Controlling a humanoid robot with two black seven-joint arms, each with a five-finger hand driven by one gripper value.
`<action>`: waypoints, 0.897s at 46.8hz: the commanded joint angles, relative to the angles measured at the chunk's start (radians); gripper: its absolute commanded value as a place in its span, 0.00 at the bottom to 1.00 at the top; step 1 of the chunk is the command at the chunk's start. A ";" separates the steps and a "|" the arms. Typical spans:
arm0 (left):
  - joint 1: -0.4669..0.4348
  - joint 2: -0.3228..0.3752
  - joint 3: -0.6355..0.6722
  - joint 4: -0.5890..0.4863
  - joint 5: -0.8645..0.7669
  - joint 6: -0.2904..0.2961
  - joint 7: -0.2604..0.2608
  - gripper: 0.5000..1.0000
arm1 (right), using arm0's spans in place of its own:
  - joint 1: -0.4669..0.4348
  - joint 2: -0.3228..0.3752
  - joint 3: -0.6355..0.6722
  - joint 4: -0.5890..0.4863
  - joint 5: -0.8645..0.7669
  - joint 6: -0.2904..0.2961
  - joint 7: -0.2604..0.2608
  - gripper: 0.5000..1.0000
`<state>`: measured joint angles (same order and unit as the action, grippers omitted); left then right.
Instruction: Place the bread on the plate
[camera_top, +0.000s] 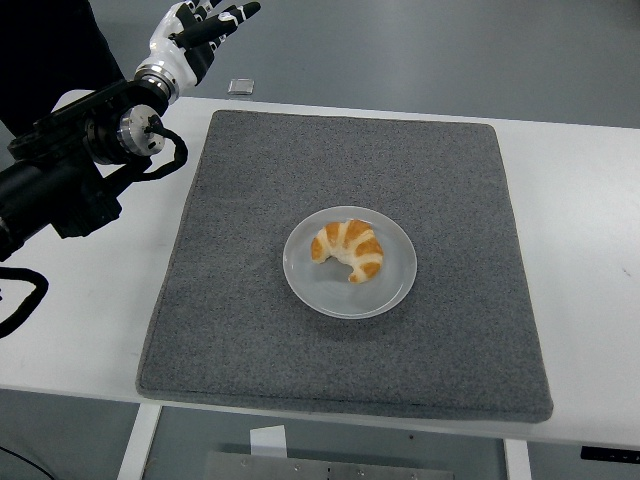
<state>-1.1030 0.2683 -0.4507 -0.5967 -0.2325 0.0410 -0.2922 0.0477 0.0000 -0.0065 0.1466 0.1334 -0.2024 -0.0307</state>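
Centre of grey felt mat (250, 330): golden crescent croissant (348, 249) lies on round translucent plate (392, 287), long axis slanting down-right. Left hand (192, 32) empty, fingers extended, raised at far-left corner, well apart; croissant lies down-right of it

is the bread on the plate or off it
On: the bread lies inside the plate's rim, untouched.

A lab: white table (590, 250), grey mat (250, 330), bare grey floor (450, 50).

Black jointed left arm (70, 170) with silver discs, black cable, white-and-black hand (195, 30).
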 joint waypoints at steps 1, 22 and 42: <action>0.020 -0.011 -0.040 0.001 -0.045 0.000 -0.001 0.99 | 0.000 0.000 0.000 -0.001 0.000 0.000 0.000 0.90; 0.117 -0.078 -0.296 0.057 -0.060 0.002 -0.013 0.99 | 0.000 0.000 0.000 -0.001 0.002 0.000 0.000 0.90; 0.106 -0.116 -0.286 0.097 -0.045 0.000 -0.013 0.99 | 0.000 0.000 0.005 0.001 0.003 0.001 0.000 0.90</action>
<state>-0.9971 0.1526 -0.7382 -0.5014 -0.2792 0.0422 -0.3051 0.0475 0.0000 -0.0035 0.1468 0.1352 -0.2023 -0.0307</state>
